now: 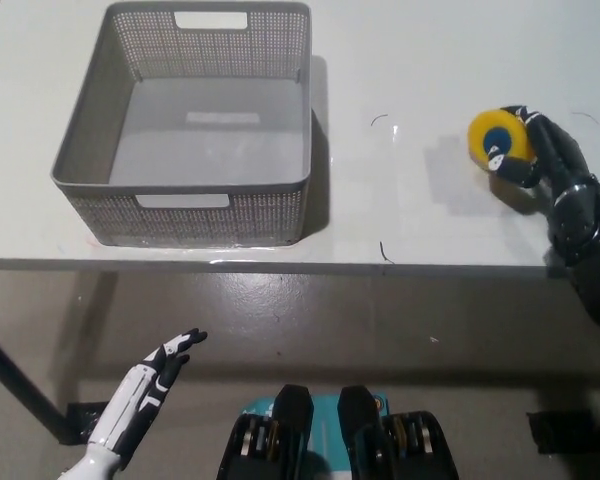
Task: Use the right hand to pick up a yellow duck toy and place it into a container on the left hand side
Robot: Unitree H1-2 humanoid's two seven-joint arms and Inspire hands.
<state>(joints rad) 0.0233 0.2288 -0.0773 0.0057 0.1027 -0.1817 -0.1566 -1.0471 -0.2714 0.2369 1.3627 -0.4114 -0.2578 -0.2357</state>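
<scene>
Right robot hand (542, 152) grips the duck (499, 140), well right of the basket (185, 185). Left robot hand (150, 385) hangs open below the bench (400, 215).

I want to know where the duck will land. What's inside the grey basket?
Nothing is inside the grey basket: only its bare floor shows. The near wall hides a thin strip of floor. The yellow duck toy is still far off, held by the right hand.
</scene>
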